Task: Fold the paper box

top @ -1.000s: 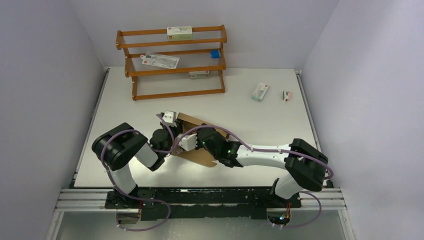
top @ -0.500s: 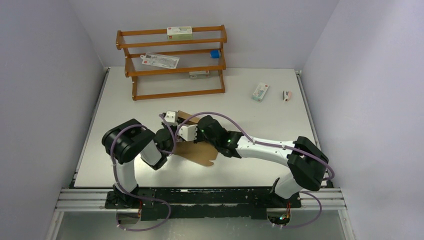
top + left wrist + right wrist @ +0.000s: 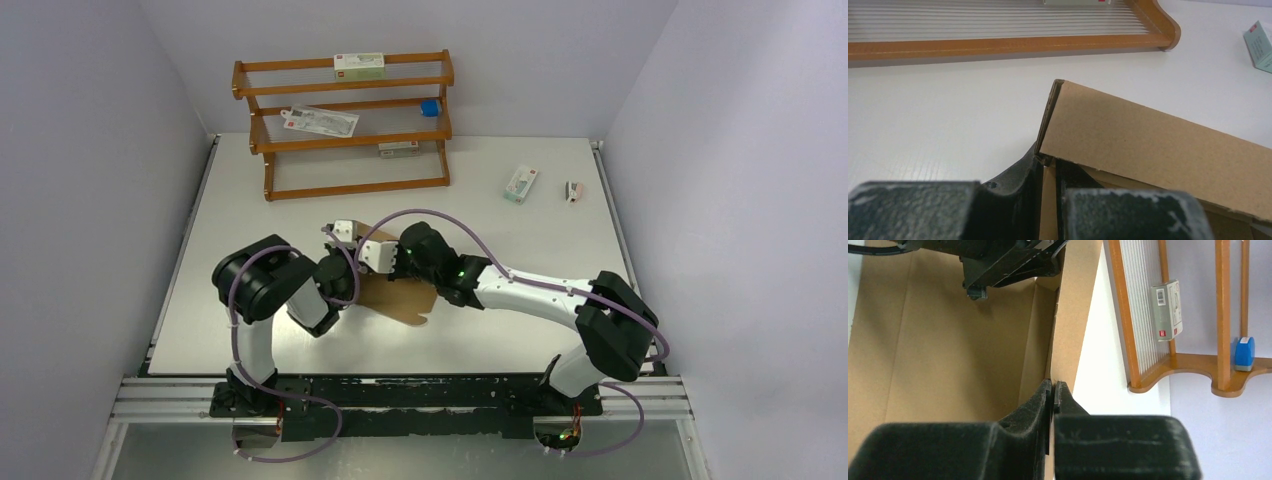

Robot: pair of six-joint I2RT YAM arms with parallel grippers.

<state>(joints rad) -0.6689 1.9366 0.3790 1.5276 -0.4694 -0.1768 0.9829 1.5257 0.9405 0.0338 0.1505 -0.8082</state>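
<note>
The paper box [image 3: 402, 298], plain brown cardboard, lies partly folded in the middle of the table between my two arms. In the left wrist view a raised wall of the paper box [image 3: 1148, 145] ends in a corner, and my left gripper [image 3: 1049, 162] is shut on a thin cardboard panel just below that corner. In the right wrist view my right gripper [image 3: 1053, 388] is shut on the edge of an upright wall of the paper box [image 3: 948, 340], whose brown floor spreads to the left. My left gripper's dark fingers [image 3: 998, 262] show at the top of that view.
A wooden rack [image 3: 345, 125] stands at the back with a white-and-green carton [image 3: 358, 65], a flat packet [image 3: 320, 120] and a blue item [image 3: 429, 107] on it. Another small carton [image 3: 520, 183] and a tiny object [image 3: 573, 190] lie at the far right.
Both grippers have hardly moved, and the box is about where it was. The left arm's elbow has swung right.
</note>
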